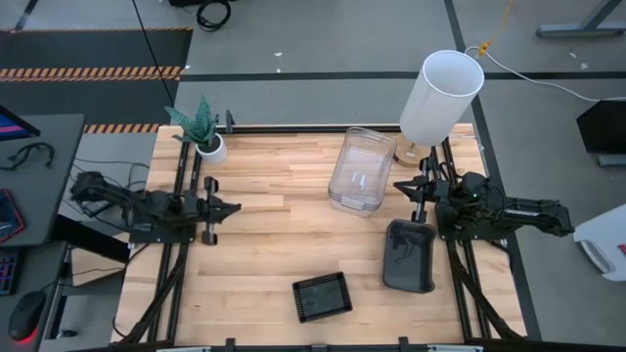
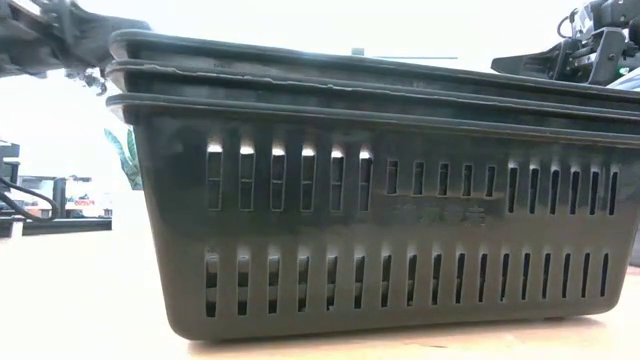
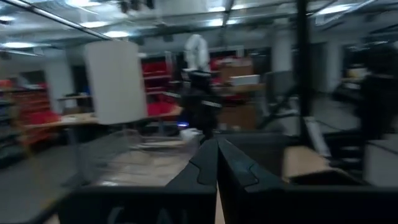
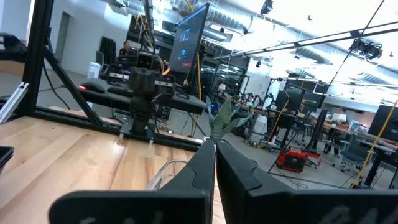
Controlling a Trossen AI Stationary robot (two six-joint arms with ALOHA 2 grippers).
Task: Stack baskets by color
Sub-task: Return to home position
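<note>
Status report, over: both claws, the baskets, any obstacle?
Left claw shut, empty, left side. Right claw shut, empty, near clear stack. Grey stack, black stack stand apart. Lampshade at rear, not blocking.

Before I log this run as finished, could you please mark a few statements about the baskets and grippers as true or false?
1. The black mesh trays are nested in one stack of three. True.
2. The clear stack stands next to the plant pot. False: it stands by the lampshade, across the table from the pot.
3. The left gripper and the right gripper have shut fingers and hold nothing. True.
4. The smoky grey stack lies by the left arm. False: it lies by the right arm.
</note>
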